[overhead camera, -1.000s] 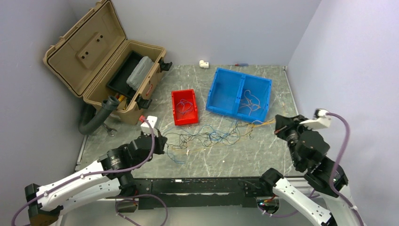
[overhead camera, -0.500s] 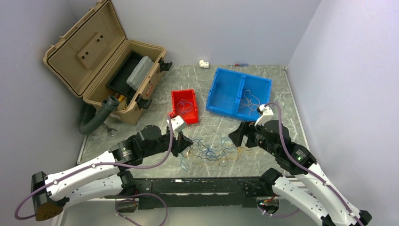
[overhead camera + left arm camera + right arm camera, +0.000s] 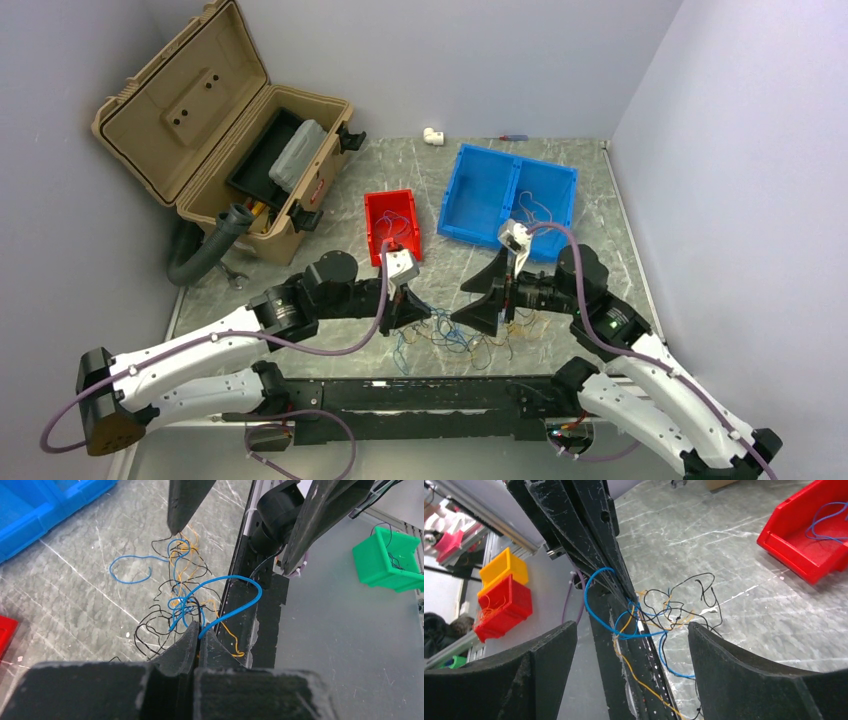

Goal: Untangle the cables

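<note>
The cables (image 3: pixel 455 340) are a small tangle of thin blue, black and yellow-orange wires near the table's front edge. My left gripper (image 3: pixel 424 314) is shut on the cables: in the left wrist view a blue loop (image 3: pixel 235 587) and a black strand come out between its tips (image 3: pixel 200 628). The rest of the cables (image 3: pixel 175 575) trail on the marble. My right gripper (image 3: pixel 478 294) faces it from the right, open wide. In the right wrist view its fingers (image 3: pixel 549 652) straddle the cables (image 3: pixel 659 611) without touching them.
A red bin (image 3: pixel 392 228) and a blue two-part bin (image 3: pixel 508 195) hold more wires behind the arms. An open tan toolbox (image 3: pixel 220 130) stands at the back left. The black front rail (image 3: pixel 420 395) runs just under the tangle. Small coloured bins (image 3: pixel 504 592) sit below the table.
Both arms swung in to the middle. The left gripper dragged the spread-out cables into a clump near the front edge. The right gripper went from shut to open.
</note>
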Tool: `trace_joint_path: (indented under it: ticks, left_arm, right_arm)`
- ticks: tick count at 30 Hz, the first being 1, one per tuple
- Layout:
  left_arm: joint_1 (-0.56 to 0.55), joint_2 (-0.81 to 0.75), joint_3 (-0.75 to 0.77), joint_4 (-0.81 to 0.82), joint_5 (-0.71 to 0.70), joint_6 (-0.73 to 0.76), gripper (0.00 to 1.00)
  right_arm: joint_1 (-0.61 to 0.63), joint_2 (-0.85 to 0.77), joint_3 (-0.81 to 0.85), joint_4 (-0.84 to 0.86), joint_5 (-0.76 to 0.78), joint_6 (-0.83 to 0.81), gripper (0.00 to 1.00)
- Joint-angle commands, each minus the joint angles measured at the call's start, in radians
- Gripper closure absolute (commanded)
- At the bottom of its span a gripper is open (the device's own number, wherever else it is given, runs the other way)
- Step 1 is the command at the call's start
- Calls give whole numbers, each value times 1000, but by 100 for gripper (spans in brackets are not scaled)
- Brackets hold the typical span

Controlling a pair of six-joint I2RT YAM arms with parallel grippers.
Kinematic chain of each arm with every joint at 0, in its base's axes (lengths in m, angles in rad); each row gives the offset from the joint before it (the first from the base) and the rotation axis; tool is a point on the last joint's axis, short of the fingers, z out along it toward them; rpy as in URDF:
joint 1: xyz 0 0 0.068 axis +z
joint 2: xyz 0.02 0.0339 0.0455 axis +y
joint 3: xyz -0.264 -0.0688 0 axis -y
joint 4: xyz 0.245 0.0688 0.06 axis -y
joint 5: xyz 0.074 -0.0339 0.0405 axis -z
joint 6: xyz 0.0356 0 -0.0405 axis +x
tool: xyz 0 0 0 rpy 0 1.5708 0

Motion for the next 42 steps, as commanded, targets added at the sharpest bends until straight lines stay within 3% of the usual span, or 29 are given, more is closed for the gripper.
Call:
trace_joint_path:
  ticks: [1, 14, 24, 28, 32, 33, 34, 36, 40, 42]
  left_arm:
    - [0, 27, 56, 13, 64, 26, 100]
    - [0, 55, 71, 10, 23, 37, 100]
    - [0, 62, 68, 17, 1, 32, 100]
    - [0, 60, 61, 22, -9, 27, 100]
    - [0, 60, 60, 20, -19, 26, 100]
    - [0, 57, 56, 19, -23, 26, 100]
    - [0, 55, 55, 17, -30, 26, 99]
    - [0, 40, 45, 22, -49, 24, 90]
    - [0, -8, 6, 41, -122, 4, 46]
    - [0, -41, -20, 66, -162, -8, 34]
  right_arm:
    - [2, 40, 8, 139, -121, -64, 18]
    - [28, 103, 6, 206, -155, -42, 31]
    - [118, 145, 44, 123, 19, -100, 39]
    - [170, 165, 57, 97, 96, -119, 53]
    - [201, 176, 82, 79, 156, -118, 93]
    - [202, 165, 87, 81, 171, -113, 100]
    - [202, 153, 93, 86, 188, -104, 100]
    - [203, 117, 110, 92, 231, -90, 100]
    - [202, 76, 189, 58, 313, -81, 100]
    - [202, 83, 232, 25, 335, -82, 100]
